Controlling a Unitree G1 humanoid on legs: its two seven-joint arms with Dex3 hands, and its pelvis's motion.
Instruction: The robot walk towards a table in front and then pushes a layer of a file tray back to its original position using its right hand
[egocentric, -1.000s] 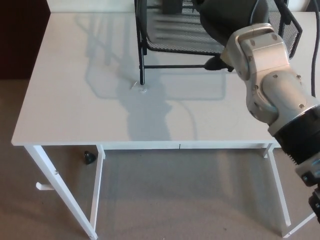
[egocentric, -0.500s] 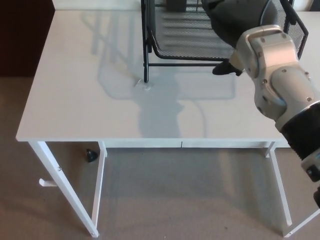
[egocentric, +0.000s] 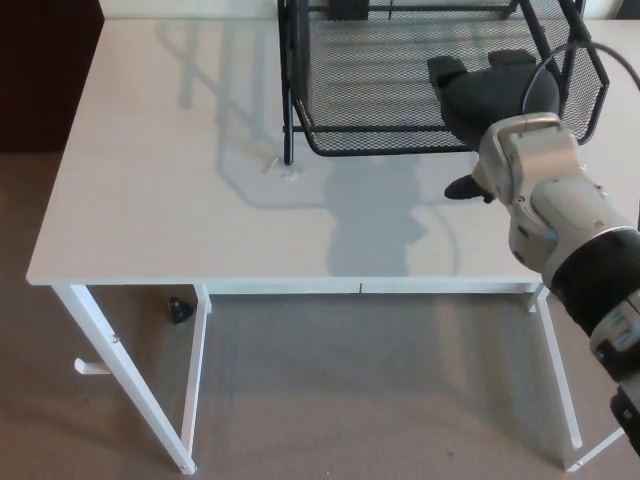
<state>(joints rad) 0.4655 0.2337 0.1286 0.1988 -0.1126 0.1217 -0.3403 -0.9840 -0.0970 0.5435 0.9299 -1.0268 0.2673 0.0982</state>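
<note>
Nearest, the right arm (egocentric: 570, 240), grey and white, enters from the lower right. Beyond it, the white table (egocentric: 170, 200) spans the scene. The right hand (egocentric: 492, 95) sits at the near right edge of the pulled-out layer (egocentric: 400, 90) of the black mesh file tray (egocentric: 292, 80), at the far right of the table. Fingers are spread apart, holding nothing; contact with the mesh cannot be confirmed.

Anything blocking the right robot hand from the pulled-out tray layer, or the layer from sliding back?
Nothing visible. The right robot hand is already at the mesh tray layer's front edge. The frame's rear is cropped, so the slide path is unconfirmed.
</note>
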